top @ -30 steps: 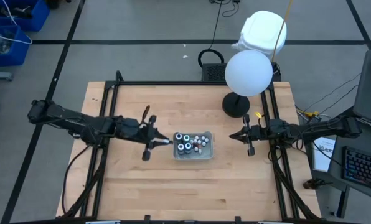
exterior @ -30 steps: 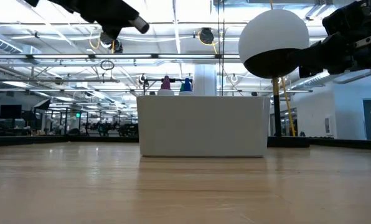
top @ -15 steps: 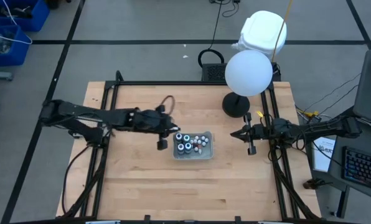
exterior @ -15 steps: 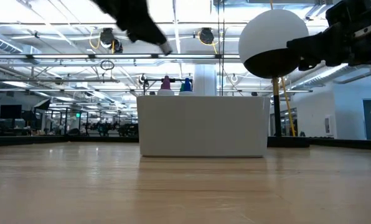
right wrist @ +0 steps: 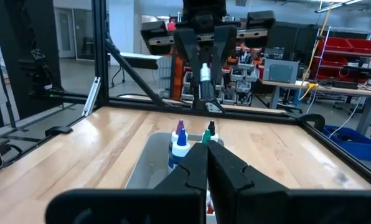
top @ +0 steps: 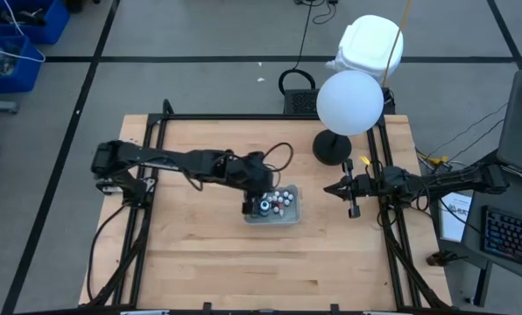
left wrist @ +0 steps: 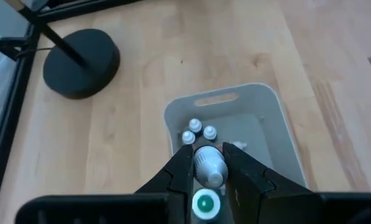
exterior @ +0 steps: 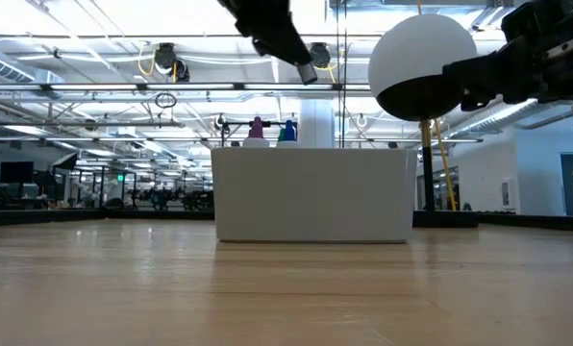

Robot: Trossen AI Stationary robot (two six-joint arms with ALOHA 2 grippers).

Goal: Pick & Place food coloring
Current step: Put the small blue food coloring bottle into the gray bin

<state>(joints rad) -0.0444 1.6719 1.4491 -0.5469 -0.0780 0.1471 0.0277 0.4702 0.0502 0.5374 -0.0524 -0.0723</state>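
Wooden bench [top: 200, 254], bearing grey tray [top: 292, 216] with several food coloring bottles [top: 279, 199] already inside. Left gripper [left wrist: 205, 163] hangs above the tray, clamped on one more bottle [left wrist: 208, 165], release pending. Right gripper [top: 328, 190], closed and empty, waits beside the tray.

Two dark jointed arms, black cable looping off the left arm [top: 169, 163].

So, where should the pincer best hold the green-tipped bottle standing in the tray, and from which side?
By its narrow neck, from straight above: the green-tipped bottle stands upright, and the tray walls and neighbouring bottles close off its sides.
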